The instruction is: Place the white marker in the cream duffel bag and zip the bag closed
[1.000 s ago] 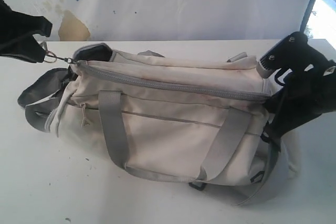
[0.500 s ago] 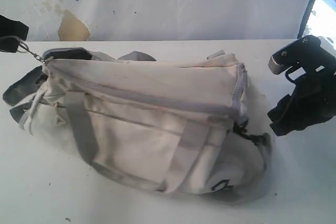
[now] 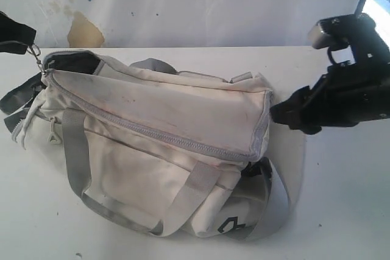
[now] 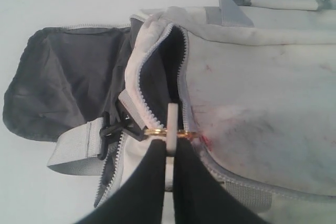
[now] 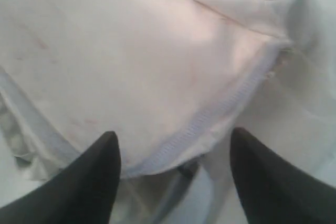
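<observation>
The cream duffel bag (image 3: pixel 158 132) lies on its side across the table, its grey zipper (image 3: pixel 152 132) running along the top. At the bag's left end my left gripper (image 3: pixel 29 42) is shut on the zipper pull. In the left wrist view the gripper (image 4: pixel 169 148) pinches the white pull tab (image 4: pixel 171 121) with its gold ring, and a short stretch of zipper beyond it gapes over dark lining (image 4: pixel 169 56). My right gripper (image 3: pixel 286 117) hangs open just off the bag's right end, touching nothing. Its fingers (image 5: pixel 107 156) stand wide apart above the cream fabric (image 5: pixel 131 51). The white marker is out of view.
Grey webbing handles (image 3: pixel 189 196) loop down the bag's front. A dark grey flap (image 4: pixel 58 82) and a strap with a black clip (image 4: pixel 107 129) spread out at the left end. The white table (image 3: pixel 341 211) runs back to a stained white wall (image 3: pixel 183 4).
My right gripper has let go of the bag's right end, opened and moved up and slightly to the left. The left gripper tugged the pull leftwards, and the bag slid and swung that way.
</observation>
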### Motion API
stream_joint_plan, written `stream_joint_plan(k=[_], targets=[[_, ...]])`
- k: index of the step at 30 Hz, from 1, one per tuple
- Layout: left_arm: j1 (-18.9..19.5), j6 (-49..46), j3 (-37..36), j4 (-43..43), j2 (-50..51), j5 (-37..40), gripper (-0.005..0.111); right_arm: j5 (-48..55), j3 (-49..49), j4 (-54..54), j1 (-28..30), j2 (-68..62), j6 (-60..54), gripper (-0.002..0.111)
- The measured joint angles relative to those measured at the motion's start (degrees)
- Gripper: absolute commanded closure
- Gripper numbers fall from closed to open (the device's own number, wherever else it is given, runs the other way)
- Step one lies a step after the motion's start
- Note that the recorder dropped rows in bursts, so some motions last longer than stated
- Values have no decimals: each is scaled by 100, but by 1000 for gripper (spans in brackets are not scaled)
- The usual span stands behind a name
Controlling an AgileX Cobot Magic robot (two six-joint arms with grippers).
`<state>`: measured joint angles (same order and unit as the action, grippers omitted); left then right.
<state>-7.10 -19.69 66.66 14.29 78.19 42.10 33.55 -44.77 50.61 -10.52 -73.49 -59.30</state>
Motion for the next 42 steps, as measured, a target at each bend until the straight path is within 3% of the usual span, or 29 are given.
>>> stream_joint_plan(k=[7,22,34,42], targets=[[-87,-172,0,62,0,0,107,-450,0,1355,-1085,-201,-555,47],[-199,26,0,138,0,-65,107,-2494,-1013,1641,-3083,-1518,-770,44],[-199,862,0,148,0,-79,107,-3098,-2121,1653,-3811,-2576,-812,44],[-199,2261,0,98,0,-79,107,-3244,-2660,1653,-4082,-3066,-963,45]])
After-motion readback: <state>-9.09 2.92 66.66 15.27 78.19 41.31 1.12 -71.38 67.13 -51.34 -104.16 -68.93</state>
